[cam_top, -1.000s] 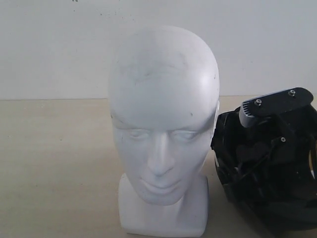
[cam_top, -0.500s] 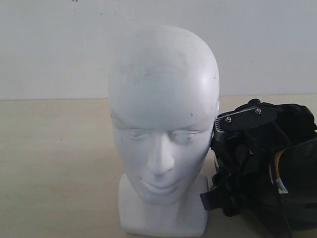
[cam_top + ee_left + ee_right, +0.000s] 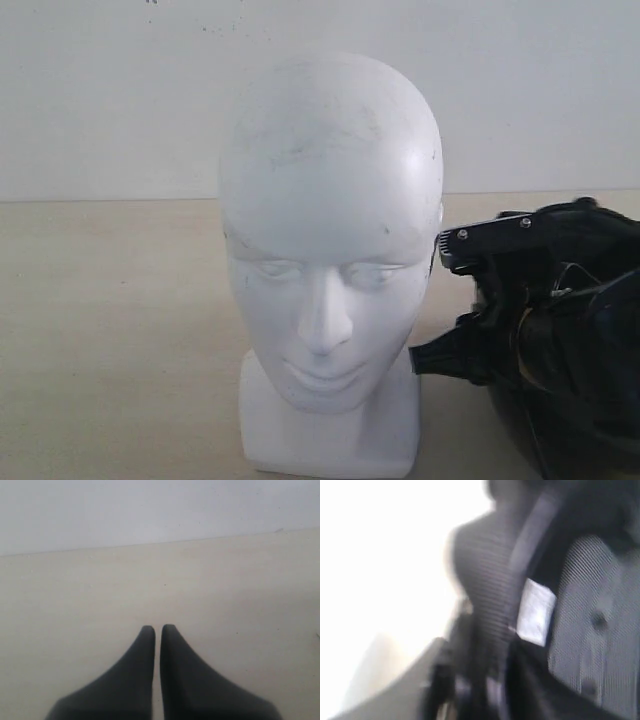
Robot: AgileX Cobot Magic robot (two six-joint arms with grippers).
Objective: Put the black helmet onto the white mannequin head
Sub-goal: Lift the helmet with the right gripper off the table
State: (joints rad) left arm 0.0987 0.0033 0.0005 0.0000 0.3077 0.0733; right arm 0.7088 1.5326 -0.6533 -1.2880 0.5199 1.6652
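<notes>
Currently the black helmet [image 3: 590, 400] is sitting just beside the white mannequin head [image 3: 330, 230], which is standing on the counter [image 3: 120, 330]. The right pincer [image 3: 490, 300] is pressing against the helmet's padded lining [image 3: 600, 645], and I cannot tell its grip. The left pincer [image 3: 157, 628] is hovering pinched together, empty.

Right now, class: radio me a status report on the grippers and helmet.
Left gripper shut, empty. Right gripper at helmet, grip unclear. Helmet beside head, not on it. Right gripper's fingers between them.
</notes>
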